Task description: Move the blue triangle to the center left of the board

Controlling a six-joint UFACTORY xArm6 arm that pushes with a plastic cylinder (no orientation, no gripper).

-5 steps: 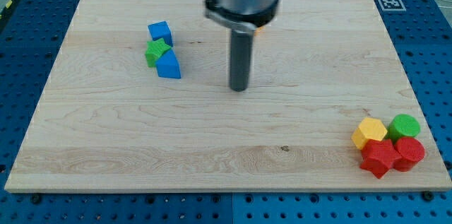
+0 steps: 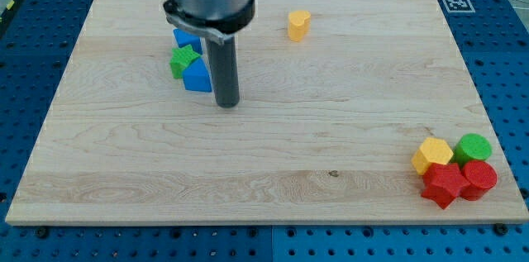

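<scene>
My tip (image 2: 226, 103) just right of blue triangle (image 2: 197, 77), perhaps touching, no fingers on rod

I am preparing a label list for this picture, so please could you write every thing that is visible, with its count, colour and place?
wooden board: one, light wood, fills most of the view
blue perforated table: one, blue, around the board
blue triangle block: one, blue, upper left
green star block: one, green, touching the blue triangle block
blue cube block: one, blue, above the star, partly hidden
yellow block: one, yellow, top centre
yellow hexagon block: one, lower right cluster
green cylinder block: one, same cluster
red blocks: two, same cluster
black-and-white marker: one, top right corner
my tip: one, dark, just right of the blue triangle block
</scene>
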